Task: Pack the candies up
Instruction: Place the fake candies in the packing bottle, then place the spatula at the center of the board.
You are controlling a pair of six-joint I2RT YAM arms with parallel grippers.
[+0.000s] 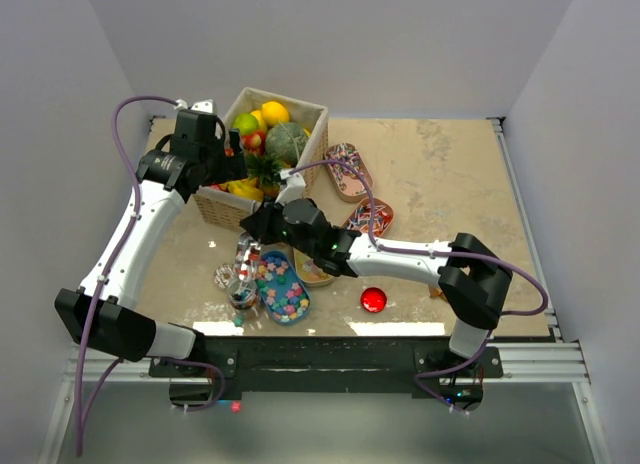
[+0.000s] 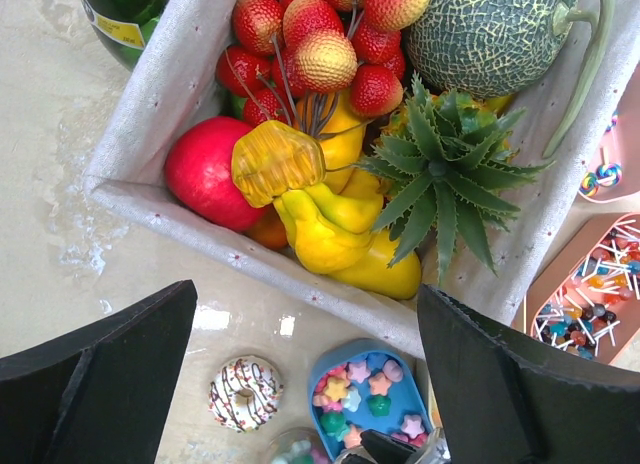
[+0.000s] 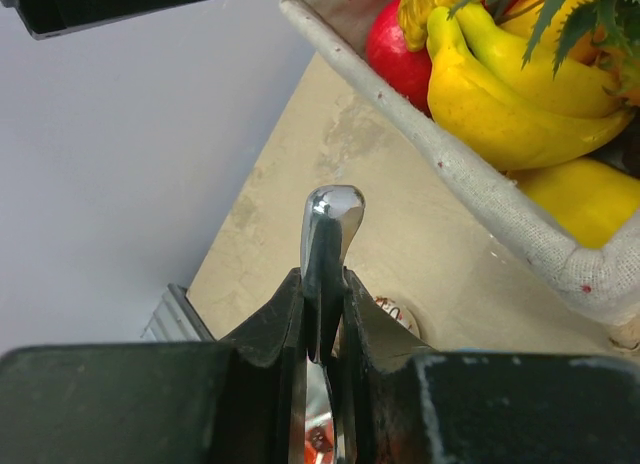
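Note:
Pastel star-shaped candies fill a blue tray near the table's front; the left wrist view shows the same candies below my fingers. My right gripper hangs just above the tray's far left end, shut on the shiny handle of a metal spoon, whose bowl is hidden. A small clear jar holding a few candies stands left of the tray. My left gripper hovers open and empty over the near left corner of the fruit basket.
A sprinkled doughnut lies left of the blue tray. The basket's cloth rim surrounds toy fruit. Two pink trays of lollipops lie right of the basket. A yellow tray and a round red lid lie nearer the front.

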